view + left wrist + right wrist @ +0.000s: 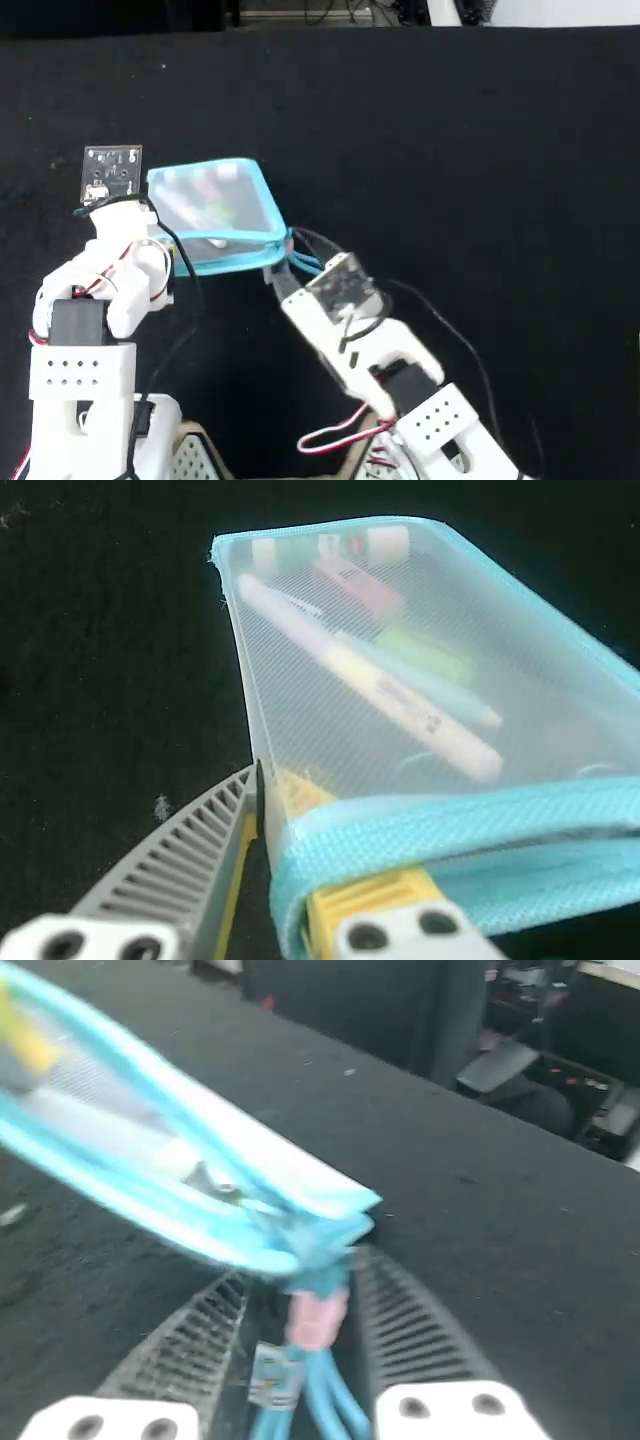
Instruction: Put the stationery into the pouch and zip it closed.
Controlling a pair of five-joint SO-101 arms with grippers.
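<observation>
The translucent pouch (215,210) with blue trim lies left of the table's centre. It holds pens (390,695) and small erasers (388,542). My left gripper (168,258) is shut on the pouch's near left corner (290,850), with the grey finger (190,845) beside it and the yellow one beneath. My right gripper (283,272) is at the pouch's near right corner (330,1230). Its fingers (405,1325) stand apart on either side of a pink tag (315,1320) and blue cords (320,1400) hanging from that corner. A metal zip slider (210,1175) shows a little way along the trim.
Black cloth covers the table (480,160), with free room to the right and behind the pouch. Both arm bases (80,380) stand at the near edge. Room clutter (540,1060) lies beyond the table's far edge.
</observation>
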